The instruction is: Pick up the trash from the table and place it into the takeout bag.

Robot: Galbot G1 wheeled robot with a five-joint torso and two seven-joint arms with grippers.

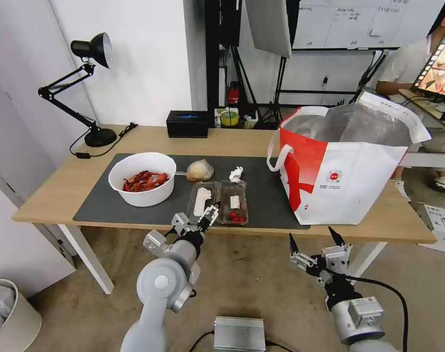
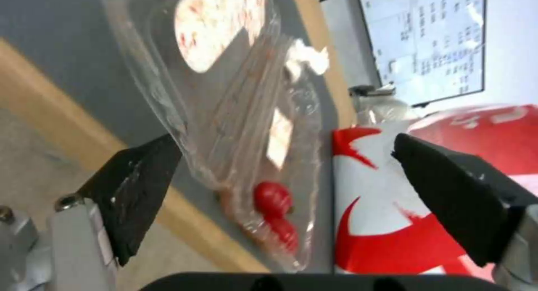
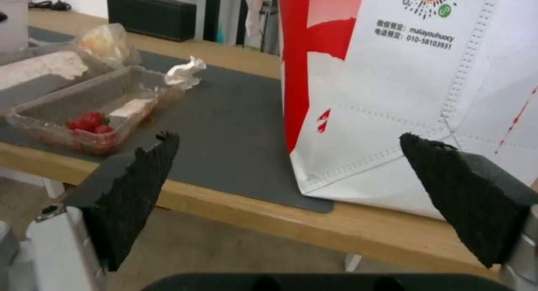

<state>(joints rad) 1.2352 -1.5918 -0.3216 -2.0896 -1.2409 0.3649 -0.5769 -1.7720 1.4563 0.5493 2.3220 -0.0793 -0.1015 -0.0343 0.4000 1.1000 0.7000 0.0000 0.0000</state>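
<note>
On the dark mat (image 1: 105, 205) of the table (image 1: 61, 190) stand a white bowl of red crayfish shells (image 1: 143, 185), a small clear bag with a beige lump (image 1: 199, 170), a crumpled tissue (image 1: 236, 173) and a clear hinged tray (image 1: 220, 201). My left gripper (image 1: 201, 218) is open at the tray's front edge; the left wrist view has the tray (image 2: 235, 93) lying between and ahead of the two fingers. The takeout bag (image 1: 344, 166) stands open at the right. My right gripper (image 1: 315, 239) hangs open in front of the table's front edge, facing the bag (image 3: 403, 93).
A black tissue box (image 1: 187, 123) and a black desk lamp (image 1: 93, 93) stand at the table's back. A white bin (image 1: 12, 313) and a silver box (image 1: 239, 335) are on the floor. A cardboard box (image 1: 440, 220) lies at the right.
</note>
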